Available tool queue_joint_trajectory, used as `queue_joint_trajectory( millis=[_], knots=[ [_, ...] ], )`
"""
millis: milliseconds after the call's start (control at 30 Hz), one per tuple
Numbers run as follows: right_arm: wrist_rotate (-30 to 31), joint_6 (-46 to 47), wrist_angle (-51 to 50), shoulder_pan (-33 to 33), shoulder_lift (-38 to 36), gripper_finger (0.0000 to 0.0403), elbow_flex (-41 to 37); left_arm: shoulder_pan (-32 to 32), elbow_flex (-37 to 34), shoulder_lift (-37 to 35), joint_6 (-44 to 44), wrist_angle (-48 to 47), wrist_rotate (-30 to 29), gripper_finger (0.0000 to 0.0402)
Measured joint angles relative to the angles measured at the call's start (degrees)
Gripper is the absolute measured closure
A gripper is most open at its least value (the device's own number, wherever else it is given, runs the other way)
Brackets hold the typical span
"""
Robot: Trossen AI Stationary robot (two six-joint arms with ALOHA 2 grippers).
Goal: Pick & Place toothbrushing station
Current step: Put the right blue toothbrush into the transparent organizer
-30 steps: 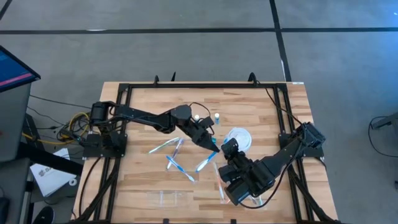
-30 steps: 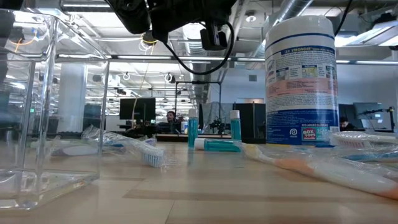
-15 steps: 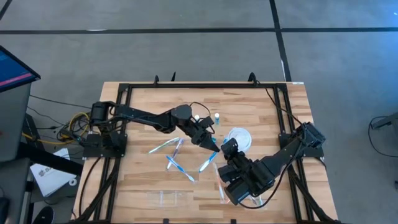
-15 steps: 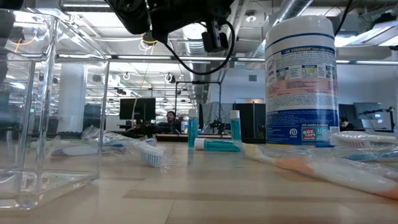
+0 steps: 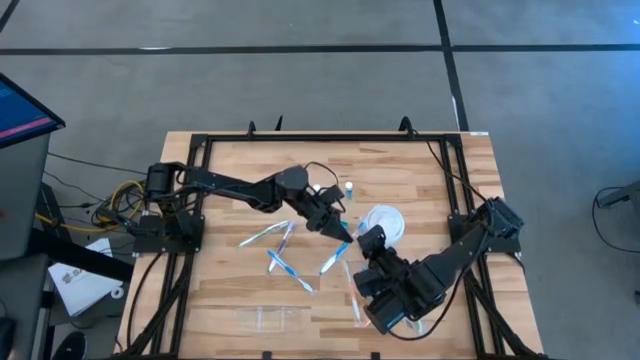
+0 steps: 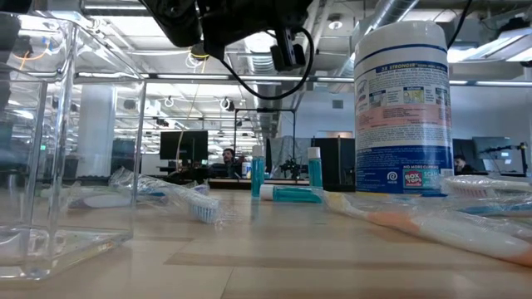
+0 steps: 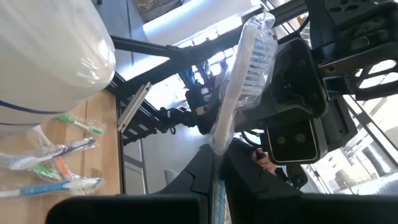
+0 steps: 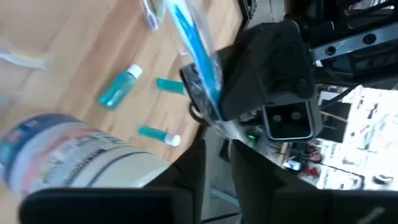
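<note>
Handover in progress at table centre: left gripper (image 5: 344, 231) clamps one wrapped toothbrush (image 7: 239, 81) as right gripper releases it, right at 4 o'clock.

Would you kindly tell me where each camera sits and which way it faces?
High: overhead, straight down on the table; both arms show.
Low: table height, level across past the wipes canister; arm above.
Left wrist: faces the right arm; left gripper grips the wrapped toothbrush.
Right wrist: past the right gripper, faces the left arm.
Both wrist views share that toothbrush.
</note>
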Motion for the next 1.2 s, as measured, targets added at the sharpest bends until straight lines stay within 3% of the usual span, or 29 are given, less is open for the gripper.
queue_joint_trajectory(
  millis=[200, 533, 833, 1200],
  knots=[
    [-1.91, 5.18, -0.21, 0.87, 0.0, 0.0303, 0.0, 0.04, 0.0, 0.0, 2.22, -0.01, 0.02, 0.0391],
    [-2.16, 13.21, -0.15, 5.05, -0.17, 0.0301, 0.0, 0.44, -3.28, -4.42, 9.61, -0.33, 0.56, 0.0391],
    [-2.19, 19.65, -0.1, 5.93, -0.17, 0.0301, 0.0, -3.86, -18.8, -20.81, 21.16, -1.11, -12.25, 0.0391],
    [-2.01, 25.23, -0.12, 4.8, -0.17, 0.0301, 0.0, -20.12, -33.46, -35.83, 32.51, -1.52, -34.8, 0.0391]
  ],
)
